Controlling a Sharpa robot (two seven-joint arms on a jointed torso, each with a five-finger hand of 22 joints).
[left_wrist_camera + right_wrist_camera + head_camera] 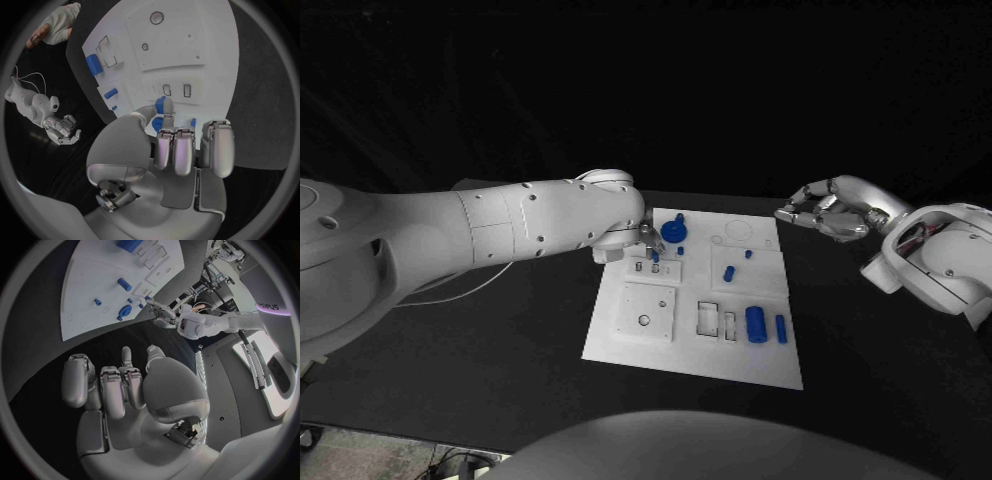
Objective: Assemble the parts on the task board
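- The left hand [178, 150] is over the far left part of the task board [646, 345], and its thumb and a finger pinch a small blue peg [161, 106]; the other fingers are curled together beside it
- Judging by this, the step in hand is seating that peg: it hangs just above a pair of small upright slots [176, 90] in the board
- The next move likely calls for a straight, gentle lowering with the peg lined up to one slot, then letting go without tipping it
- A round blue knob [674, 231] stands on the board just beside the left hand, so there is little room to swing
- The right hand [825, 211] hovers off the board's far right corner, holding nothing, fingers loosely curled with gaps between them
- More blue parts wait on the board: a thick cylinder [756, 324] and a slimmer pin [780, 328] near the right edge
- No writing on the board or parts can be read
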